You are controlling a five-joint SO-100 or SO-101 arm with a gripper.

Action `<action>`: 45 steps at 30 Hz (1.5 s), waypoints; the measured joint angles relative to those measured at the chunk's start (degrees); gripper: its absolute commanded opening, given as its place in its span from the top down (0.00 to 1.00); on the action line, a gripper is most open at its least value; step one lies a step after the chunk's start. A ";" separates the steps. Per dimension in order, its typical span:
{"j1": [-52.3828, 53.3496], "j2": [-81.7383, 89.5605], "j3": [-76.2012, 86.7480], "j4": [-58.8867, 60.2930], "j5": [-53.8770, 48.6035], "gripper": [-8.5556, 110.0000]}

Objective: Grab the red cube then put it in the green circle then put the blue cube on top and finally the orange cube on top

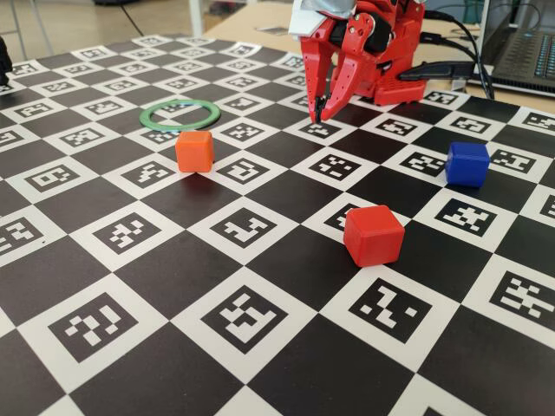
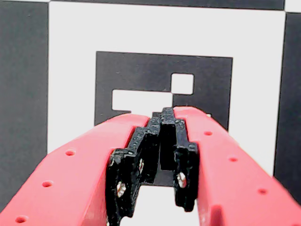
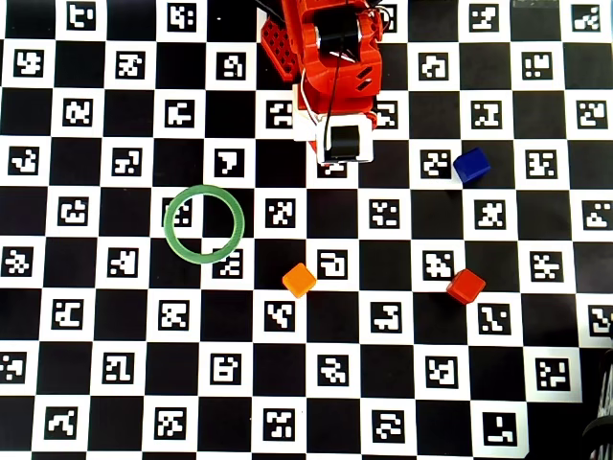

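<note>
Red cube (image 1: 374, 235) sits alone on the checkered mat (image 1: 173, 347), well apart from the empty ring (image 1: 180, 113) and from the gripper (image 1: 317, 113), whose fingers are pressed together near its base, so it could mistakenly take the nearer orange cube (image 1: 194, 151).

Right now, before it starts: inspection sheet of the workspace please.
Surface: black-and-white checkerboard mat with printed markers, flat.
Red cube: on the mat, right of centre in the overhead view, untouched.
Green circle: empty, left of the arm.
Blue cube: on the mat, right of the arm.
Orange cube: on the mat, apart from the ring.
Clutter: nothing seen.
Gripper: shut, empty, tips pointing down just over a marker square.
Cables: black leads behind the arm, off the mat.
Surroundings: laptop at the back right of the fixed view.
</note>
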 measured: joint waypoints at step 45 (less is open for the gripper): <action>-25.66 -74.79 -96.77 25.22 78.93 0.90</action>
